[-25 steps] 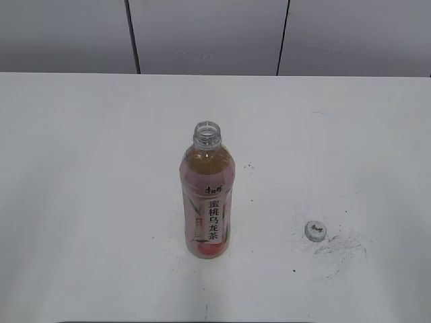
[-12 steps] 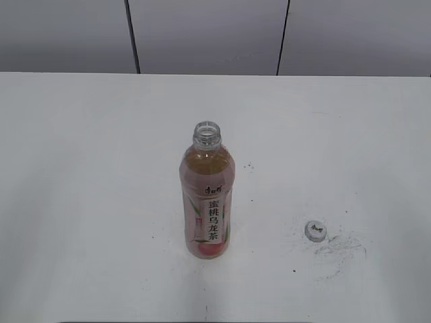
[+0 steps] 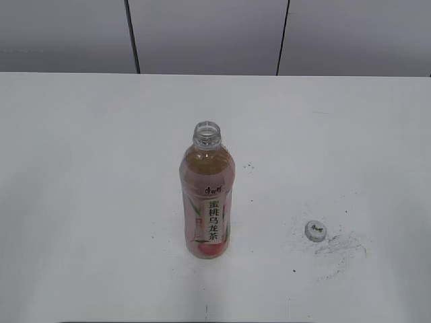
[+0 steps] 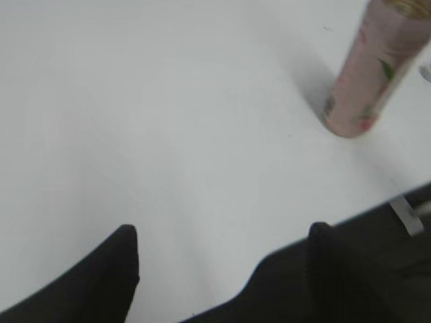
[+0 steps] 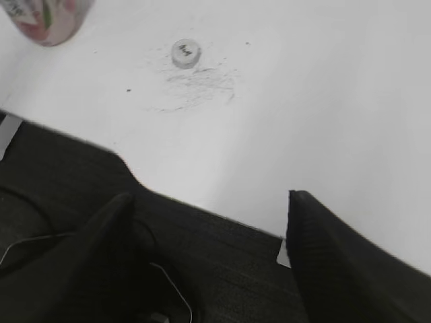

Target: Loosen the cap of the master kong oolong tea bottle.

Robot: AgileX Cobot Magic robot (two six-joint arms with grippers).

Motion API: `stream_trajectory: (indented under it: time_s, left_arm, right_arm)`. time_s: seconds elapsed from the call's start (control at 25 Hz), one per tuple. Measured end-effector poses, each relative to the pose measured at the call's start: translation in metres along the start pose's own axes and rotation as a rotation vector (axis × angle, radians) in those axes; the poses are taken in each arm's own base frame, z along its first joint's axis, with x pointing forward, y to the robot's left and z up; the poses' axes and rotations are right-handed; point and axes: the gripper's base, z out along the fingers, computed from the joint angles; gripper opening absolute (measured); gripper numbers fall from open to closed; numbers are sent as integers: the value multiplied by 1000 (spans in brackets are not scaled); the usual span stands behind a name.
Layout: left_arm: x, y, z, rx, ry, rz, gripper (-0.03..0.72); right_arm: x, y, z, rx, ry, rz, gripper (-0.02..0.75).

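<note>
Cap [image 3: 314,230] lies on the bench [image 3: 81,168], right of the upright bottle [image 3: 207,202] and apart from it, its neck bare. Nothing has shifted over the last second. Both hands, left [image 4: 222,252] and right [image 5: 209,215], hang released and empty near the bench edge; the task looks done.

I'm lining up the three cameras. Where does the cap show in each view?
Exterior view: the cap lies on the table, lower right, right of the bottle, beside grey scuff marks.
Left wrist view: partly in it, cut off at the right edge, beside the bottle's lower part, upper right.
Right wrist view: the cap sits top centre, above the scuffs.
Shared landmark: the bottle, top left in the right wrist view.
</note>
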Motion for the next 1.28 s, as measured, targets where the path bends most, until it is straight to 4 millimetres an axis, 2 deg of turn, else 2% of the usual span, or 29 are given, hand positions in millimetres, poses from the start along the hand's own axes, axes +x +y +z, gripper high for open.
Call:
stream_trajectory:
  time_s: [0.2,0.4,0.6,1.28]
  left_arm:
    - [9,6,-17,-218,-97,-156,454]
    - [20,1,-33,-358,-208,-222,448]
    - [30,-6,-45,-376,-298,-209,448]
    - [31,-6,-45,-328,-301,-178,427]
  right_arm:
    - [10,-3,-15,155,-108,131,522]
    - [26,5,-32,258,-263,175,522]
    - [30,7,-35,266,-297,171,522]
    - [30,7,-36,264,-303,171,522]
